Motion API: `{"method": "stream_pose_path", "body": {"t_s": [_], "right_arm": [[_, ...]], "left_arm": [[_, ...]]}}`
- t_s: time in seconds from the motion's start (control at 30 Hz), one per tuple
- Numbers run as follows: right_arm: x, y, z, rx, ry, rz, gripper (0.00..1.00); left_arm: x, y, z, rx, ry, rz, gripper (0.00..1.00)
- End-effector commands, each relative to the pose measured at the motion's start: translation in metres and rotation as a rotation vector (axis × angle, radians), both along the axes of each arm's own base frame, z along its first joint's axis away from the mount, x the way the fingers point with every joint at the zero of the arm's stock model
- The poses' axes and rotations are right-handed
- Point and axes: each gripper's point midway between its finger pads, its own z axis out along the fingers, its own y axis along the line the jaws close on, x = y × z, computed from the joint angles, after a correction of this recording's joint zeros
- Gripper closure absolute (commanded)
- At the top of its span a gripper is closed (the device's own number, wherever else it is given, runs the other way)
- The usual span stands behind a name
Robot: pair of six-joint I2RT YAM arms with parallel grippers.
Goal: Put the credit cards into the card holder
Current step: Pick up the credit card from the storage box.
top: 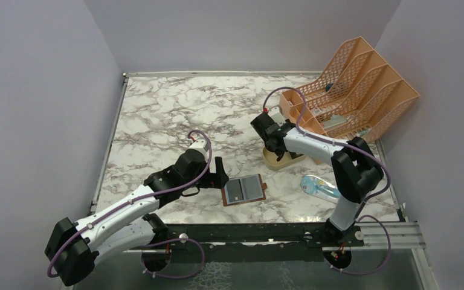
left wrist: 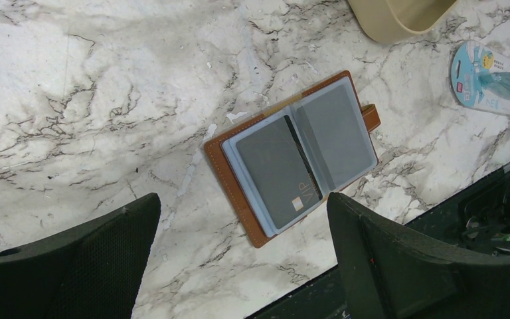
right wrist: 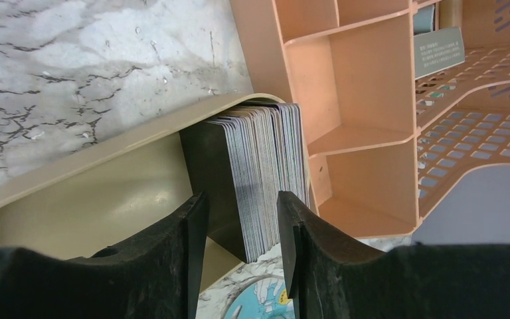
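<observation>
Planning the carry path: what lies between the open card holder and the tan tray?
Only bare marble tabletop between the card holder and the tan tray, clearest in the left wrist view; the blue packet lies off to the side.

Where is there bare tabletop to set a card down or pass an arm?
Widest bare marble: the far-left stretch between the back wall and the left arm. A narrower strip lies between the card holder and the blue packet. Crowded: the right side, where tan tray, orange rack and right arm bunch together.
</observation>
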Motion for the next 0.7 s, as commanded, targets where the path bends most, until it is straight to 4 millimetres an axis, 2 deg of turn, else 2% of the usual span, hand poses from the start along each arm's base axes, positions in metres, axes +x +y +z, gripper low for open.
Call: {"method": "stream_pose_path", "body": {"t_s": [0.0, 0.23, 0.67], "right_arm": [[0.006, -0.009, 0.000, -0.064, -0.019, -0.043, 0.58], [0.005, -0.019, 0.005, -0.117, -0.034, -0.081, 0.64], [0.009, -0.009, 0.005, -0.062, -0.024, -0.054, 0.79]], "left_arm": [[0.003, 0.002, 0.004, 0.001, -0.025, 0.007, 0.01], [0.004, 0.002, 0.004, 0.003, -0.026, 0.010, 0.01], [0.004, 0.002, 0.002, 0.007, -0.024, 0.014, 0.01]]}}
